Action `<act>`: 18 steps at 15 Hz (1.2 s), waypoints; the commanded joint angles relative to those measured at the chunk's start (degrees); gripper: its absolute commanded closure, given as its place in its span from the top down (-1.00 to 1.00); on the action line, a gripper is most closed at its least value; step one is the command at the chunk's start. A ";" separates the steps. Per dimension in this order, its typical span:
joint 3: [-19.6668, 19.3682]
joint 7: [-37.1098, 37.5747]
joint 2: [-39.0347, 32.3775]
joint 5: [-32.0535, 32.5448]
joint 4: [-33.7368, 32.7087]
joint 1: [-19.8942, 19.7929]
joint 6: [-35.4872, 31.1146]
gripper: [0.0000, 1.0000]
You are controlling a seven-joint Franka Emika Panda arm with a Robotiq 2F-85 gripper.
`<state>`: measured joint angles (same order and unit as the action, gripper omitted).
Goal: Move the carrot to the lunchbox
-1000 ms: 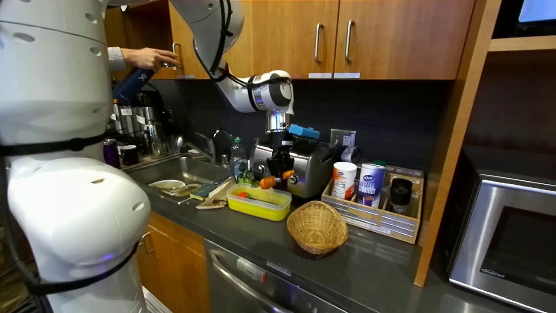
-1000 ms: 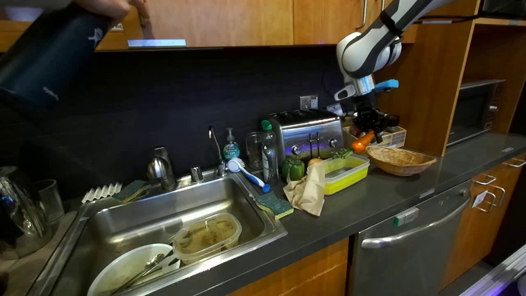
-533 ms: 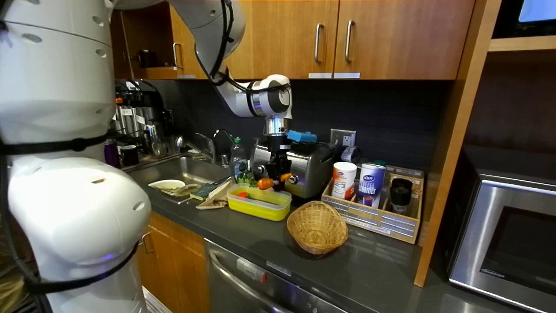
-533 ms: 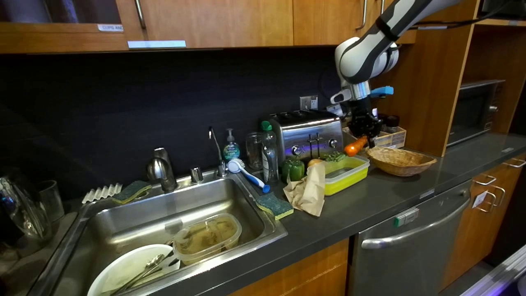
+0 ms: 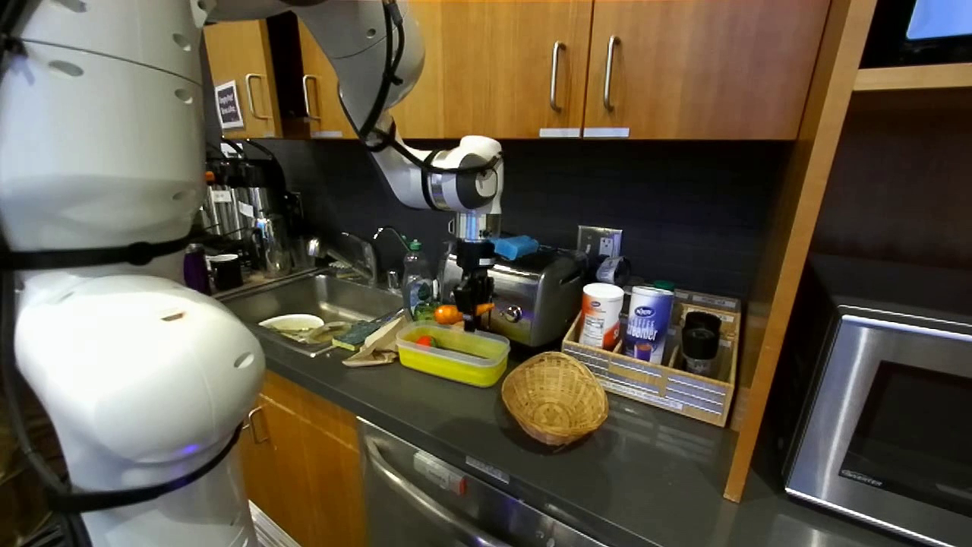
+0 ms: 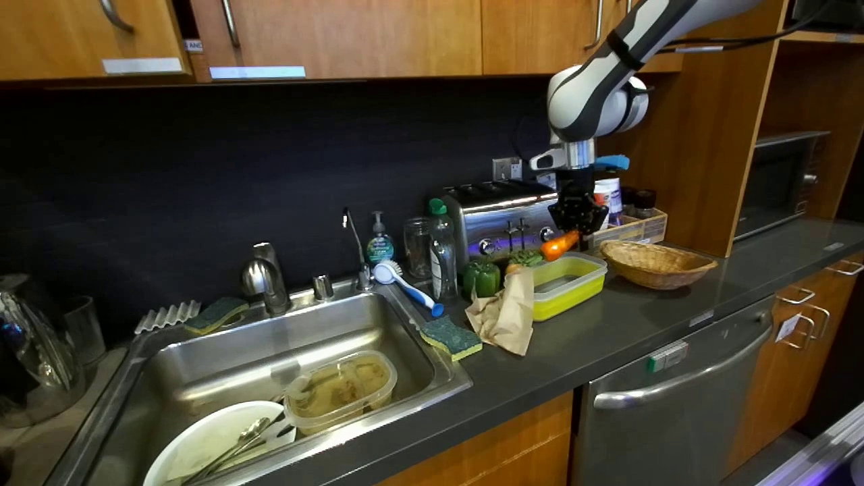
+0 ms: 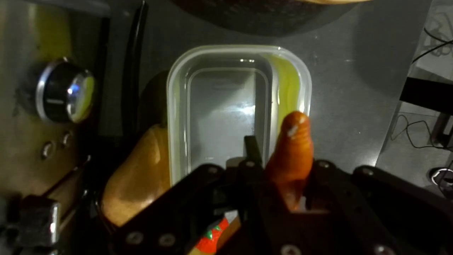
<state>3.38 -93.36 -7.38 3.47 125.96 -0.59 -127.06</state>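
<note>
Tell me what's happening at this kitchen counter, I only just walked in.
A robot arm has a carrot clamped in its gripper and is holding it up near the open yellow-green lunchbox; how squarely over the box it hangs is hard to tell. The carrot isn't in there yet. The lunchbox sits on the counter between a toaster and the counter's front edge, with a woven basket beside it.

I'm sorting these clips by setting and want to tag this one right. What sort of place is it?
A kitchen, though whether at home or in an office I can't say for sure. The metal sink, the toaster and the microwave show it.
</note>
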 commanded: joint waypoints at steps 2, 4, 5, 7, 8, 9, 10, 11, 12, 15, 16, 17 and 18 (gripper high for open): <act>1.42 -6.45 -1.50 -5.68 0.25 0.18 -1.50 -0.88; 1.79 -8.28 -2.22 -6.54 0.18 0.07 -1.39 -0.88; 1.77 -8.87 -2.65 -6.50 0.14 -0.05 -1.39 -0.88; 1.71 -9.89 -3.17 -6.40 0.18 -0.26 -1.22 -0.88; 1.60 -10.22 -3.40 -6.24 0.21 -0.43 -1.17 -0.88; 1.55 -10.52 -3.52 -6.17 0.25 -0.51 -1.08 -0.88; 1.42 -10.83 -3.65 -5.88 0.30 -0.66 -1.09 -0.88; 1.36 -11.12 -3.76 -5.83 0.28 -0.80 -1.05 -0.88; 1.26 -11.45 -3.76 -5.78 0.29 -0.90 -1.04 -0.88; 0.80 -12.54 -3.53 -5.23 0.36 -1.41 -1.23 -0.88; 0.62 -12.96 -3.44 -5.18 0.35 -1.58 -1.28 -0.88; 0.49 -13.53 -3.51 -5.26 0.27 -1.74 -1.41 -0.88; 0.47 -14.32 -3.61 -5.44 0.24 -1.90 -1.50 -0.88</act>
<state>4.07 -105.31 -11.47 -1.76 126.04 -1.93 -127.83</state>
